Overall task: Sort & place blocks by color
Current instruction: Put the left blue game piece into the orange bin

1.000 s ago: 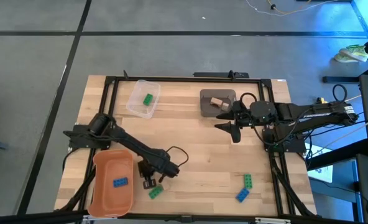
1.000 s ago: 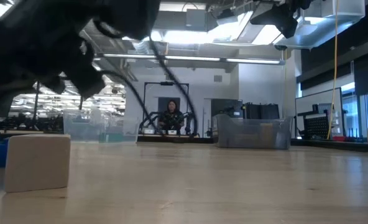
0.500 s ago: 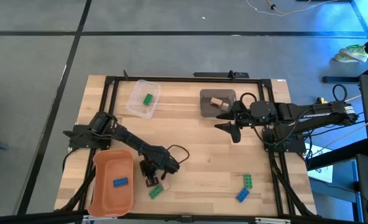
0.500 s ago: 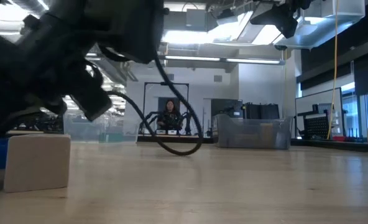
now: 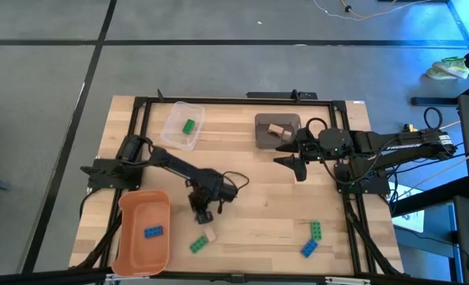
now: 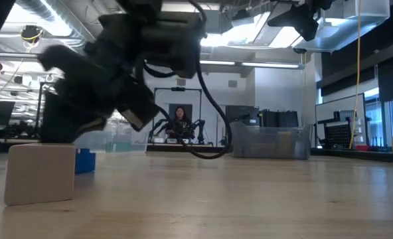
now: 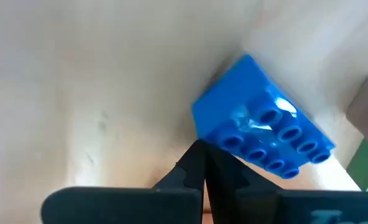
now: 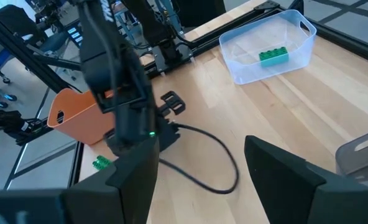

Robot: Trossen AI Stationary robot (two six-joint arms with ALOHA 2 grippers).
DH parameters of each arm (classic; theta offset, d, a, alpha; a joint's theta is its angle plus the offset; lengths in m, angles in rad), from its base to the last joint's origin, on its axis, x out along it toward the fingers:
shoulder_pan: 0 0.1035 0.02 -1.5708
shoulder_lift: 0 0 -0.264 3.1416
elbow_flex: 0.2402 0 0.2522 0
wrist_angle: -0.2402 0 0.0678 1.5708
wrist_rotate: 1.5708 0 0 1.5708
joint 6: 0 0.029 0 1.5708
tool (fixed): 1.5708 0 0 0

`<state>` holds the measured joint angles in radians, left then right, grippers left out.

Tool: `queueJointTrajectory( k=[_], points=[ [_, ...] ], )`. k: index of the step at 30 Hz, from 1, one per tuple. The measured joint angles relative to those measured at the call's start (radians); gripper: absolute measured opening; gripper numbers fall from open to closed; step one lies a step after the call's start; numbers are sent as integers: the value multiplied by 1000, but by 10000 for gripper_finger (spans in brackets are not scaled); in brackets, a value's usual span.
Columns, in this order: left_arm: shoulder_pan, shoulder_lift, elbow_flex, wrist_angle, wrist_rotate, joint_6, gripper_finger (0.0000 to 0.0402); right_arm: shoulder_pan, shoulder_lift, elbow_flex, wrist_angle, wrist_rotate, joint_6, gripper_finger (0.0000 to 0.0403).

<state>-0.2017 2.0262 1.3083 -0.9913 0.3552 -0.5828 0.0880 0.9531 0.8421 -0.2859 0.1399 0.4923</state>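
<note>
High view is showing the left gripper (image 5: 202,212) hanging over the table's (image 5: 258,229) middle-left, at roughly seven o'clock from centre, just above a green block (image 5: 196,245) and a tan block (image 5: 209,236) lying together near the front edge. Its wrist camera is showing the two dark fingers (image 7: 199,168) pressed together with nothing between them, and a blue block (image 7: 265,140) lying loose on the wood just past the tips — touching or nearly so, I cannot tell which. The right gripper (image 5: 296,164) is waiting at about two o'clock beside the grey bin (image 5: 265,134), which is holding two tan blocks (image 5: 277,131); its fingers (image 8: 134,174) are standing well apart and empty. Elsewhere, one blue block (image 5: 154,232) is sitting in the orange bin (image 5: 131,207) at eight o'clock, one green block (image 5: 188,125) is resting in the clear bin (image 5: 173,136) at eleven o'clock, and a green and blue pair (image 5: 312,239) is lying at four o'clock. The sort looks partly done — several blocks are not yet binned. I judge the left arm to be between picks; next it would need to spread its fingers, settle over one loose block, close on it and carry it to the bin of matching colour.
</note>
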Motion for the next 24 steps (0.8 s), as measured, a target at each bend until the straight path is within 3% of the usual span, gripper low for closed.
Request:
queueJointTrajectory(
  k=[13,17,24],
  points=[
    [154,-9,0,192,54,77,0,0,0,0,0,25,2,237],
    [198,-63,0,204,-3,97,0,0,0,0,1,25,4,237],
    [234,-268,0,211,-141,97,0,0,0,0,11,25,4,237]
  ],
)
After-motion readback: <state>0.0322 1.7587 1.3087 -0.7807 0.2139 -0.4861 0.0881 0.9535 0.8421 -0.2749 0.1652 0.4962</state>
